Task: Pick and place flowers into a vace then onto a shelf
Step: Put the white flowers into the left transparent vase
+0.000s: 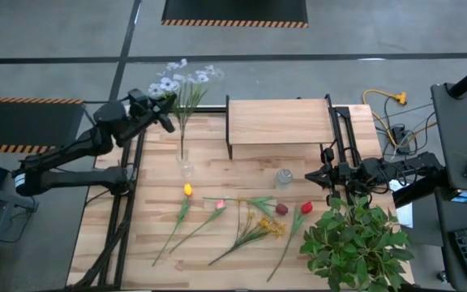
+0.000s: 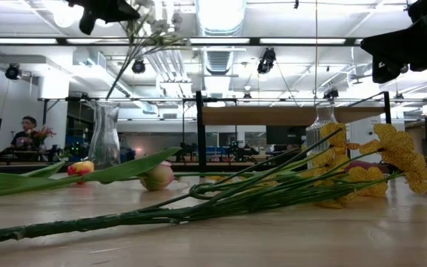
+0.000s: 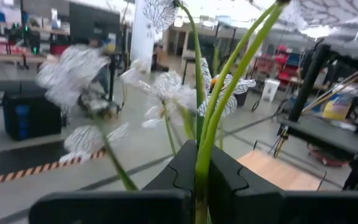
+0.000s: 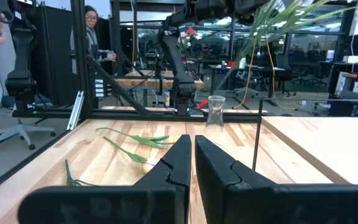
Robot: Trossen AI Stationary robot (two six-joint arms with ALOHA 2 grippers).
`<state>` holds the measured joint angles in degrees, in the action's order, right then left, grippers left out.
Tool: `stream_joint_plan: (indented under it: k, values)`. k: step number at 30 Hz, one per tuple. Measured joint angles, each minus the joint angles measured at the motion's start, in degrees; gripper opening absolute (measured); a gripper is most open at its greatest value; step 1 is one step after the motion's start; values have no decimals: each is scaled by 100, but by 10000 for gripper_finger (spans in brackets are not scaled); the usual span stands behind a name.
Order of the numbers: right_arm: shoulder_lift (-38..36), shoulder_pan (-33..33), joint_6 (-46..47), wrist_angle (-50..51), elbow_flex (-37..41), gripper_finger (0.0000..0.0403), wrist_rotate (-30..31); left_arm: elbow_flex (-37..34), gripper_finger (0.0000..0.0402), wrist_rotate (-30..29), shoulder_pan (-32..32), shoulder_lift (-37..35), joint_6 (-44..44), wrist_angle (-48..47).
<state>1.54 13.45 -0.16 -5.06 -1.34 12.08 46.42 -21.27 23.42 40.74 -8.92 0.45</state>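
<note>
**A:** Glass is what the two vases are made of; which one is filled?

**B:** The vase (image 1: 184, 165) near the worktop's rear left edge is entered by the stems of the pale sprigs (image 1: 182, 79), whose heads lean out past that edge. The second, squat vase (image 1: 284, 178), just in front of the shelf (image 1: 279, 120), is seen empty.

**A:** How are the grippers set?

**B:** The left gripper (image 1: 165, 116) is pinched on the sprig stems, raised above the vase. The right gripper (image 1: 313, 176) is held beside the squat vase, fingers pressed almost together around nothing.

**A:** What is shown in one view only?

**B:** The stem clamped between the fingers (image 3: 225, 180) is shown only at the left wrist. From above, the loose flowers (image 1: 242, 223) are seen spread toward the front edge, beside a leafy plant (image 1: 355, 239) at the front right corner
</note>
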Motion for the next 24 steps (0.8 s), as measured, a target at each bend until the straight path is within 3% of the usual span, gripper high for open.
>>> stream_joint_plan:
  k: [7, 15, 24]
  values:
    - [4, 0, -31, 0, -1, 13, 1, -585, 0, 216, -28, -593, 245, 222]
    - [4, 0, -39, 0, 0, 13, 0, -1575, 0, 508, -28, -861, 647, 2274]
    - [2, 0, -32, 2, 0, 13, 0, -1465, 0, 814, -26, -942, 1026, 2436]
